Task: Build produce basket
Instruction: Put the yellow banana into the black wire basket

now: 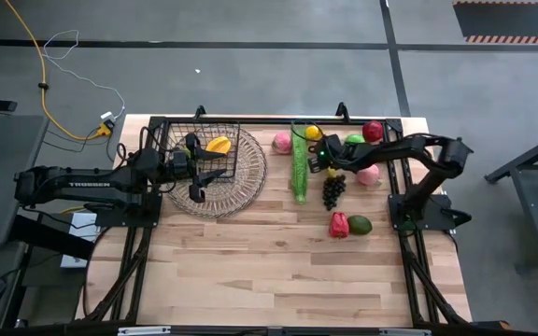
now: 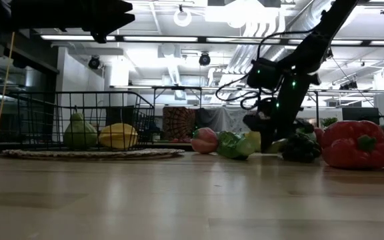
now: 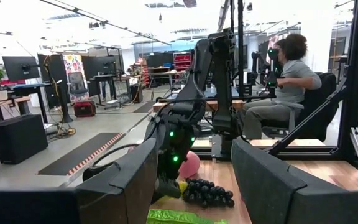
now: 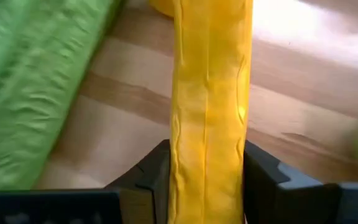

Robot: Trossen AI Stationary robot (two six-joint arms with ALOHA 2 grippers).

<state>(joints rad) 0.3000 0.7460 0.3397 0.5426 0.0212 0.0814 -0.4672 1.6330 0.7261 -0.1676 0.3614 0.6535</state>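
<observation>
The right gripper (image 4: 207, 180) clamps a long yellow toy banana (image 4: 210, 93) beside the long green stalk (image 1: 299, 168); the left gripper (image 1: 215, 170) hovers open over the black wire-mesh basket (image 1: 168, 131)

From overhead I get soft, even light on the worktop (image 1: 250, 271), with only faint shadows beside the produce and no glare on the wood. At worktop level the ceiling strip lights (image 2: 299, 41) burn out to white, and the wood in the foreground blurs while the basket (image 2: 79, 120) beyond it stays sharp. My left wrist camera is washed out above the seated person (image 3: 284, 81). The right wrist camera sits so close that the banana (image 4: 210, 106) and green stalk (image 4: 36, 87) are soft.
</observation>
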